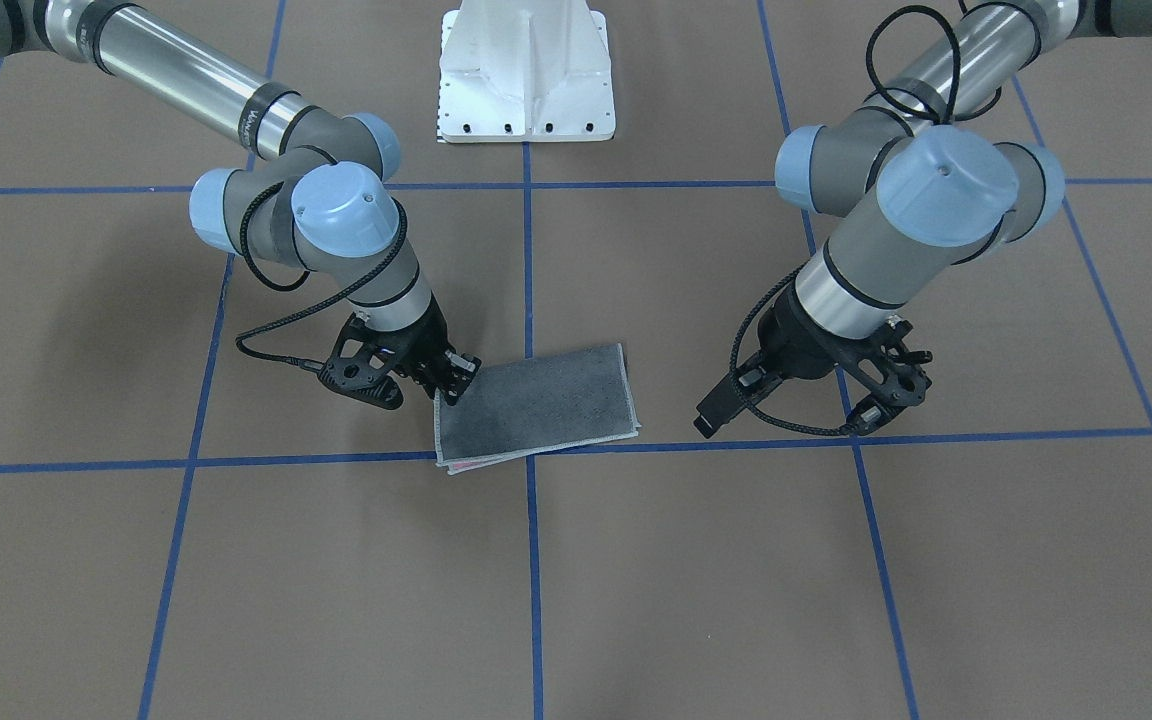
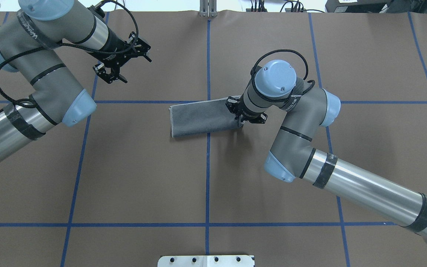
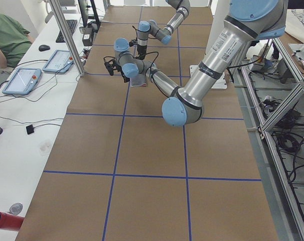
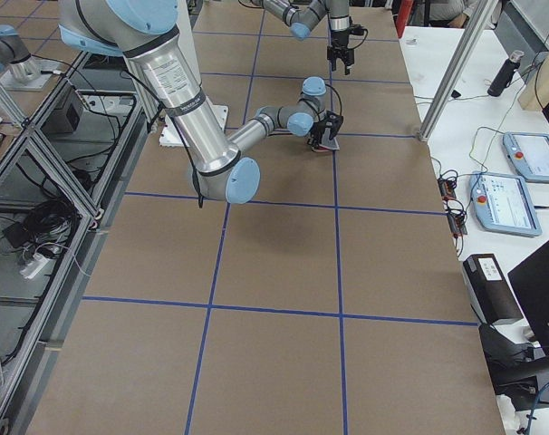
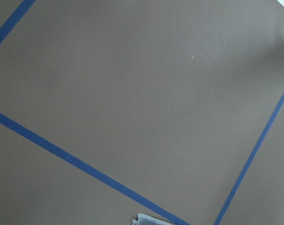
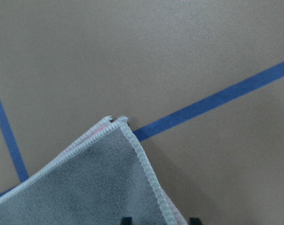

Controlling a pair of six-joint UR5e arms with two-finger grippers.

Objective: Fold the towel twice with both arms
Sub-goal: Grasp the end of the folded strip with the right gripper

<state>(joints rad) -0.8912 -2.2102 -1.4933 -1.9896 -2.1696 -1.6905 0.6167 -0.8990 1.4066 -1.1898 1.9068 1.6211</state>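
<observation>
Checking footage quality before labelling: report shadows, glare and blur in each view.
Overhead: the right arm casts a soft shadow on the table beside the towel. Front-facing: glare streaks along the left arm's metal tube. Right wrist: towel stitching crisp, no blur.

1. The towel [image 1: 536, 405] is lying flat on the table [image 1: 636, 600], folded into a rectangle, dark grey face showing upward, pink peeking out at one light-edged corner.
2. The right arm [image 2: 347, 181] is reaching down, the right gripper [image 2: 244, 119] standing at the towel's short edge.
3. The left arm [image 2: 46, 85] is hanging well apart, the left gripper [image 2: 126, 66] spreading wide.
</observation>
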